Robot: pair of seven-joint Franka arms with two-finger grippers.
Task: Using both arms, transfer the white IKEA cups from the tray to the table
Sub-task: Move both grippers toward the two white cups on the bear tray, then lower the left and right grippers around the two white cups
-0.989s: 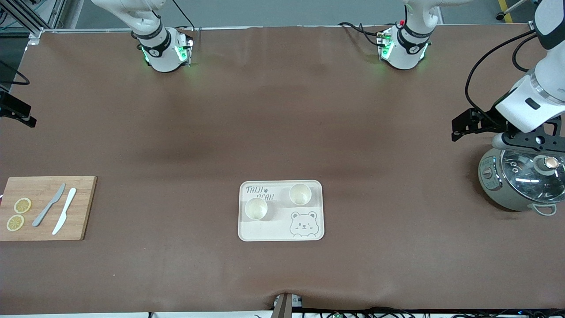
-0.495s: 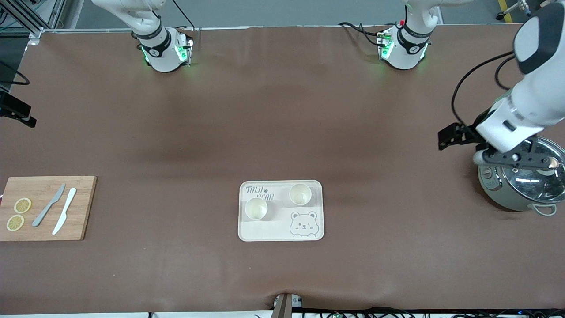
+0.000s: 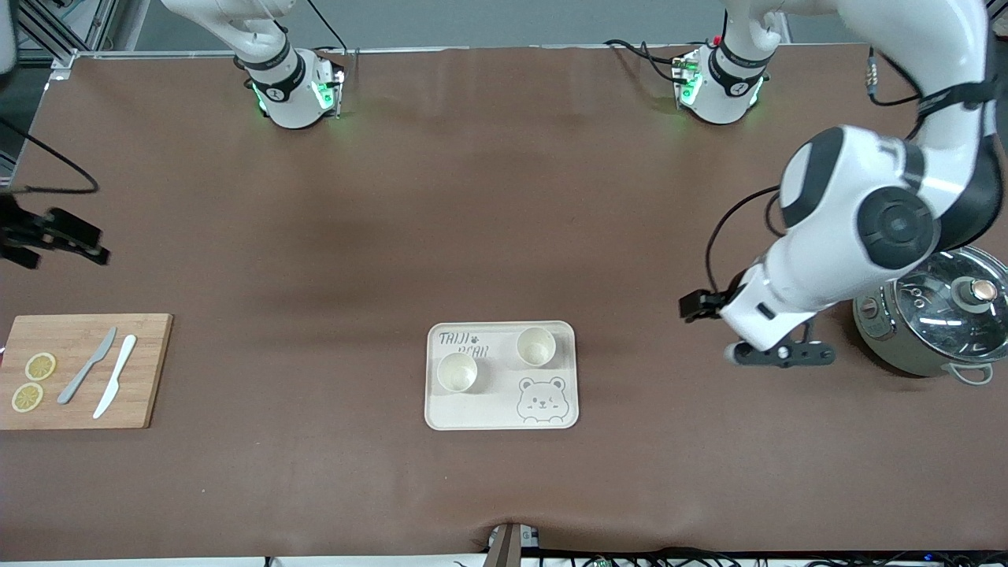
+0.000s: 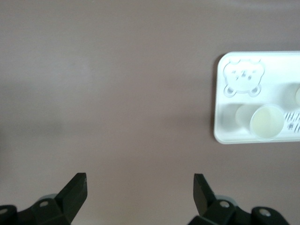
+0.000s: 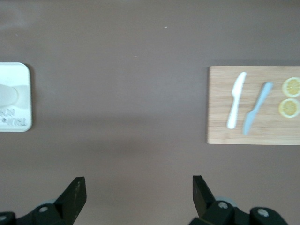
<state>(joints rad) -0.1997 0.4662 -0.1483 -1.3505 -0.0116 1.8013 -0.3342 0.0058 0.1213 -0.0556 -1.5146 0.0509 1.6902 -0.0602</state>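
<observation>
Two white IKEA cups stand upright on the cream bear tray (image 3: 504,409) at the table's middle. One cup (image 3: 457,372) is toward the right arm's end. The other cup (image 3: 535,346) is toward the left arm's end and a little farther from the front camera. My left gripper (image 3: 776,356) hangs open and empty over bare table between the tray and the pot. Its wrist view shows its open fingers (image 4: 139,187), the tray (image 4: 234,131) and one cup (image 4: 267,122). My right gripper (image 3: 55,236) is open and empty over the table edge above the cutting board, and its open fingers show in its wrist view (image 5: 138,190).
A grey-green pot (image 3: 890,339) with a glass lid stands at the left arm's end. A wooden cutting board (image 3: 150,370) with a grey knife (image 3: 87,366), a white knife (image 3: 115,376) and two lemon slices (image 3: 33,382) lies at the right arm's end.
The left arm has swung from over the pot toward the tray and come lower. The right gripper has moved in from the table edge toward the cutting board. The cups have not moved.
</observation>
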